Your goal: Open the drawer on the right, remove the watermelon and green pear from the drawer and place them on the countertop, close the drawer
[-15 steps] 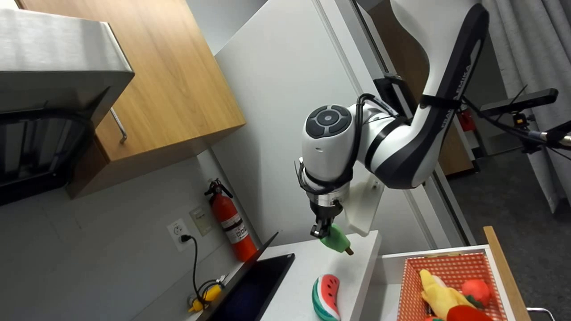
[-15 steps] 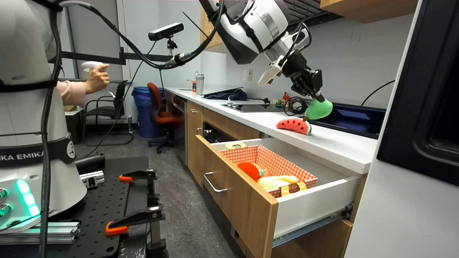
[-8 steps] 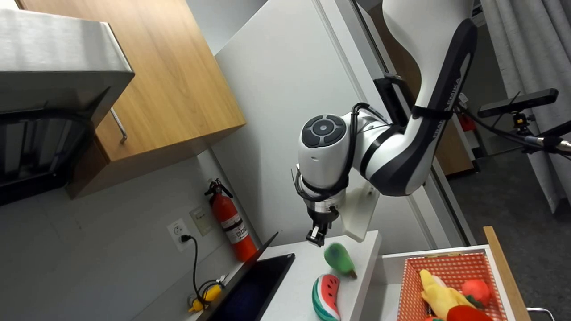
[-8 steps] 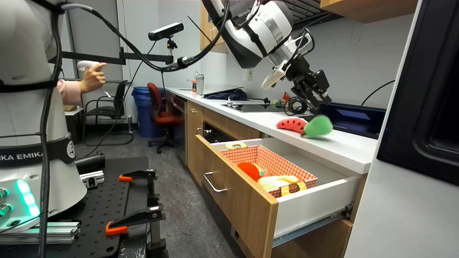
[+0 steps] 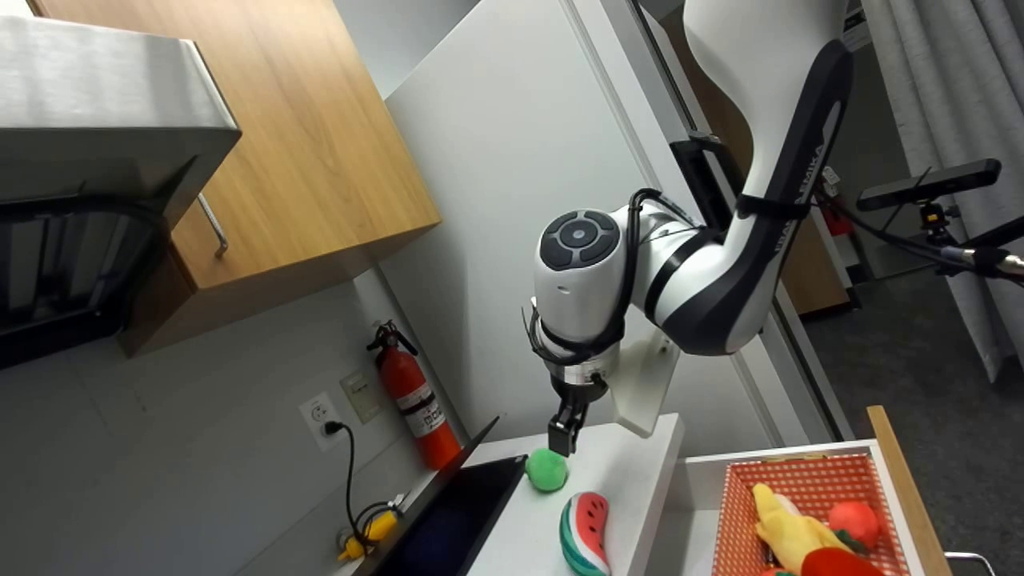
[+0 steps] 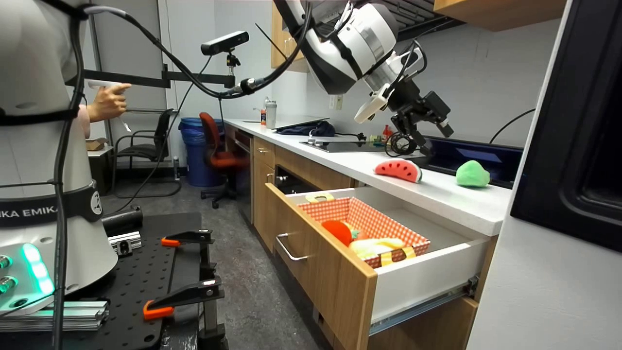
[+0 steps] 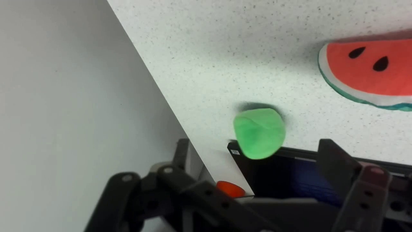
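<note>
The drawer [image 6: 335,277] stands pulled out, a checked basket [image 6: 388,222] inside. Beyond it on the table [image 6: 474,201], the watermelon [image 6: 397,170] lies near the front edge; the green pear [image 6: 472,174] rests farther back, beside a corner of the black inset [image 5: 460,512]. The jaws stand wide apart above the table.

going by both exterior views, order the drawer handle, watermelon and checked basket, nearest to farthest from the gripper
1. Watermelon: on the countertop, lower than the gripper.
2. Checked basket: inside the open drawer.
3. Drawer handle: on the drawer's outer front.
</note>
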Tool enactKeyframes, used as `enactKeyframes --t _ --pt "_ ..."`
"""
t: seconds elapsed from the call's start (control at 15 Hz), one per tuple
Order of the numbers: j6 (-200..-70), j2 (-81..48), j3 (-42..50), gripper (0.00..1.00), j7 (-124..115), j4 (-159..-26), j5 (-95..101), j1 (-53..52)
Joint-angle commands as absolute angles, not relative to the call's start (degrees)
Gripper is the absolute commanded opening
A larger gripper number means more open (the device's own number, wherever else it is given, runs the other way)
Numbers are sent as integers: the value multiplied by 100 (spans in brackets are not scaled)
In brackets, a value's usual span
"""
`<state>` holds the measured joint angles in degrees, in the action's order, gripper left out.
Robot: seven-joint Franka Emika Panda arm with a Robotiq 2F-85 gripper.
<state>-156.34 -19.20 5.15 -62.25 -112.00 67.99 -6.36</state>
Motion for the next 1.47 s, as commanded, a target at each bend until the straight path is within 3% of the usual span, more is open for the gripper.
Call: enactKeyframes --t 0.0,1.27,1.33,1.4 --pt "-15428 -1970 452 100 -6039 -11166 6511 -619" --pt "-14426 314 -42 100 -4376 -13912 4658 -499" --pt "-14376 446 -51 98 -4195 -14015 4443 -489" --pt "-14323 579 -58 82 -4003 -14119 4201 -477"
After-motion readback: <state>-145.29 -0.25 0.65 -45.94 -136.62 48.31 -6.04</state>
